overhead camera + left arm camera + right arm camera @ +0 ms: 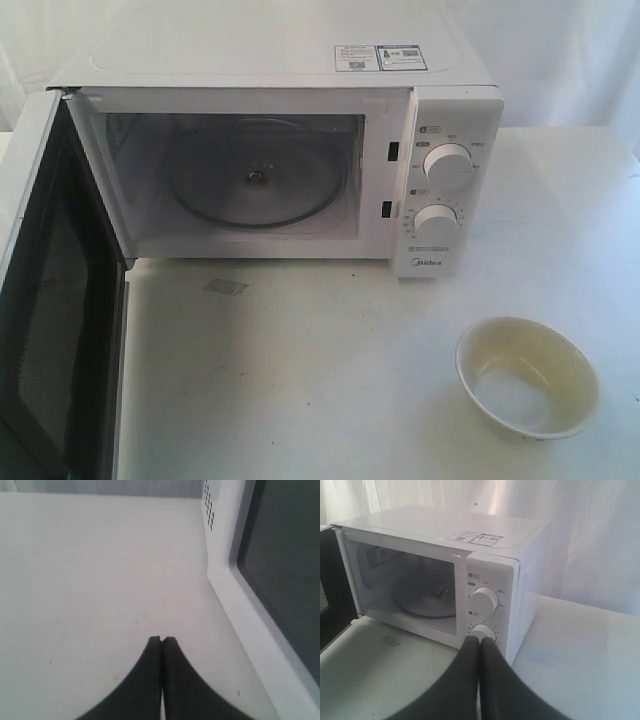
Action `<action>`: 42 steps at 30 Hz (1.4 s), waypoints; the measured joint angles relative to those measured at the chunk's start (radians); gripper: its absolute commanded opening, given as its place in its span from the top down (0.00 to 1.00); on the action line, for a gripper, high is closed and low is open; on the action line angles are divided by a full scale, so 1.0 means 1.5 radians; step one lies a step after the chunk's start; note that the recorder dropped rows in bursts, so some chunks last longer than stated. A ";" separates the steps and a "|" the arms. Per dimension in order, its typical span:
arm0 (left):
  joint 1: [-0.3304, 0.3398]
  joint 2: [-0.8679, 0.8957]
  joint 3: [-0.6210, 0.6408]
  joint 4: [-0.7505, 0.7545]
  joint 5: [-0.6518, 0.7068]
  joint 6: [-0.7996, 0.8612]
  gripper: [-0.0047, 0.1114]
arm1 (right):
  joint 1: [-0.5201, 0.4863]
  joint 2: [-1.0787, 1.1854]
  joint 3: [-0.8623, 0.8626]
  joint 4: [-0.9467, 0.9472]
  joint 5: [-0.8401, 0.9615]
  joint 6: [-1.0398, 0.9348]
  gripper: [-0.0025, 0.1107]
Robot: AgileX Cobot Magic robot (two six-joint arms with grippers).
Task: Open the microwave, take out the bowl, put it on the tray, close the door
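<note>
White microwave sits at the back of the table. Door is swung wide open on the left of the exterior view, dark window facing the cavity. Glass turntable lies in the cavity. Two knobs are on the panel at right, stickers on top.

Bowl stands upright on the bare table, in front of and to the right of the panel, well apart from the microwave. Pale glossy inside.

Left gripper: black fingers pressed together, tips touching, nothing between them. It is above the table, just beside the open door.

Right gripper: fingers likewise pressed tight, holding nothing, pointing at the microwave front. Tips line up with the lower knob in the wrist view. Cannot tell if they touch it.
</note>
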 measured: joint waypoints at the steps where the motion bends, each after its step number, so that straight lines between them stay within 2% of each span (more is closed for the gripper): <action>1: 0.000 0.000 0.000 0.000 -0.025 0.000 0.96 | 0.000 0.000 0.000 0.000 0.000 0.000 0.98; 3: 0.000 0.000 0.002 0.000 -0.131 0.000 0.96 | 0.000 0.000 0.000 0.000 0.000 0.000 0.98; 7: 0.000 -0.002 0.000 -0.010 -0.434 0.000 0.96 | 0.000 0.000 0.000 0.001 0.000 0.000 0.98; 9: 0.000 -0.002 -0.026 -0.052 -0.488 -0.004 0.96 | 0.000 0.000 0.000 0.001 0.000 0.000 0.98; 11: 0.000 -0.002 -0.089 -0.117 -0.478 0.019 0.96 | 0.000 0.000 0.000 0.001 0.000 0.000 0.98; 14: 0.000 0.022 -0.219 -0.198 -0.373 0.119 0.96 | 0.000 0.000 0.000 0.001 0.000 0.000 0.98; 15: 0.000 0.039 -0.273 -0.211 -0.310 0.159 0.96 | 0.000 0.000 0.000 0.001 0.000 0.000 0.98; 18: 0.000 0.113 -0.440 -0.225 -0.082 0.248 0.96 | 0.000 0.000 0.000 0.002 -0.003 0.000 0.98; 21: 0.000 0.198 -0.573 -0.225 0.150 0.281 0.96 | 0.000 0.000 0.000 0.004 -0.004 0.000 0.98; 24: 0.000 0.262 -0.660 -0.225 0.327 0.291 0.96 | 0.000 0.000 0.000 0.009 -0.004 0.000 0.98; 26: 0.000 0.289 -0.681 -0.225 0.403 0.292 0.96 | 0.000 0.000 0.000 0.012 -0.004 0.000 0.98; 29: 0.000 0.306 -0.690 -0.222 0.450 0.294 0.96 | 0.000 0.000 0.000 0.017 0.004 0.000 0.98; 42: 0.000 0.307 -0.692 -0.221 0.452 0.295 0.96 | 0.000 0.000 0.000 0.026 0.027 0.000 0.98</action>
